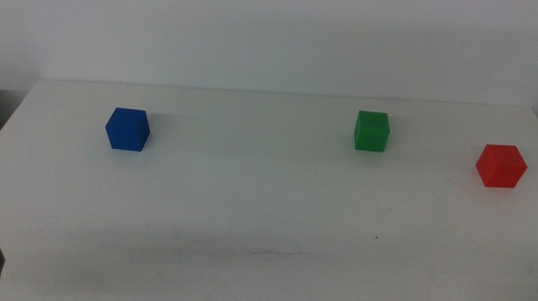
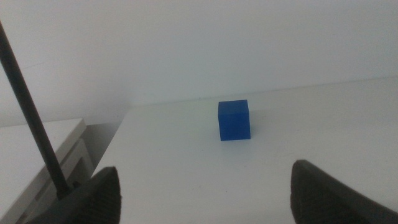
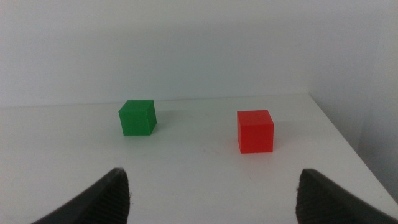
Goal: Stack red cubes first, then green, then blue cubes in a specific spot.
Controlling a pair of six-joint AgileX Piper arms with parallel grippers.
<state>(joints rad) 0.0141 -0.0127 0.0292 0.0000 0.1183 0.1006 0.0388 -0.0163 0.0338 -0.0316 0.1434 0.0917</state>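
Left end effector (image 2: 202,193): jaws spread wide, nothing between them; it hovers well above the near left corner of the counter, only a dark tip showing in the middle view. We see the blue cube ahead of it, well apart.
Right end effector (image 3: 211,196): jaws also spread wide and empty; out of the middle view, facing the red and green cubes from the near right side.
Red cube (image 1: 501,166): on the counter at the far right, near the right edge, upright, touching nothing.
Green cube (image 1: 371,131): right of centre, a little farther back than the red one, near it but apart.
Blue cube (image 1: 127,129): alone on the left part of the counter, well apart from the other two.
Counter (image 1: 266,215): plain white; we cannot make out for certain a mark for the stacking spot, so we cannot tell where it is.
Step in hand: we judge the task not yet begun; no cube is held or stacked.
Next move: in our view the right end effector is best placed to reach forward, straddle the red cube squarely across two opposite faces, close, lift, and carry it to the spot. Green follows, then blue.
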